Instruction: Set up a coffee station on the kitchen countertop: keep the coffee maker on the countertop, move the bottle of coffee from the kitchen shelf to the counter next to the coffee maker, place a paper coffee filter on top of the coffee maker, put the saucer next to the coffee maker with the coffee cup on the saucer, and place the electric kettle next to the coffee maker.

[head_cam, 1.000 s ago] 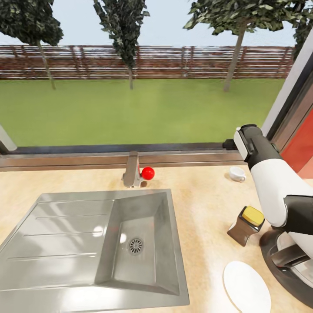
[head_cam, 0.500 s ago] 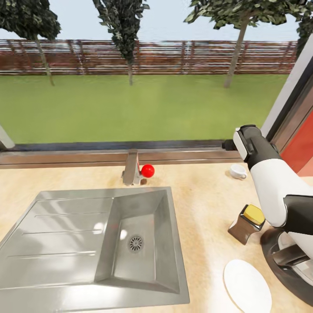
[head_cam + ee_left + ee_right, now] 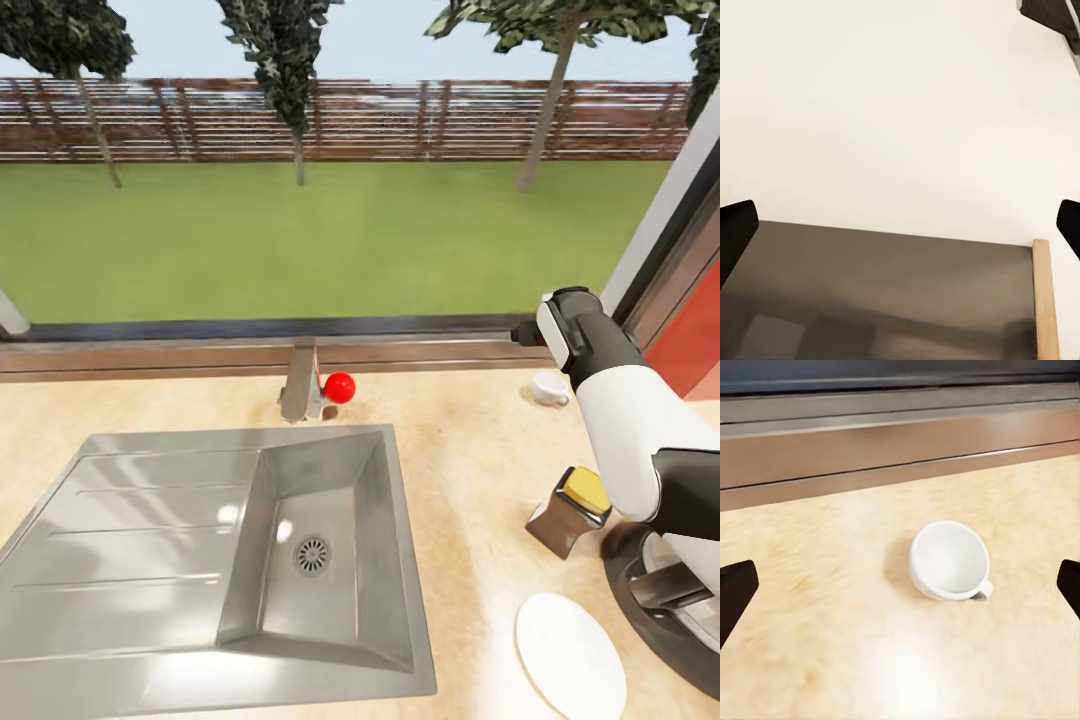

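With the right gripper [image 3: 900, 585] spread wide above the coffee cup [image 3: 949, 561] (upright on the kitchen countertop [image 3: 470, 450] by the window), we risk tipping it if 1 finger strikes the rim off-centre.

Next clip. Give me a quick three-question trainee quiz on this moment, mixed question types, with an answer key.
1. True or false: the coffee cup sits on the saucer.
2. The bottle of coffee stands: A) in the sink B) on the kitchen countertop C) on the window sill.
3. What does the right gripper hold?

Key: 1 false, the two are apart. 2 B. 3 Nothing; it is open above the cup.
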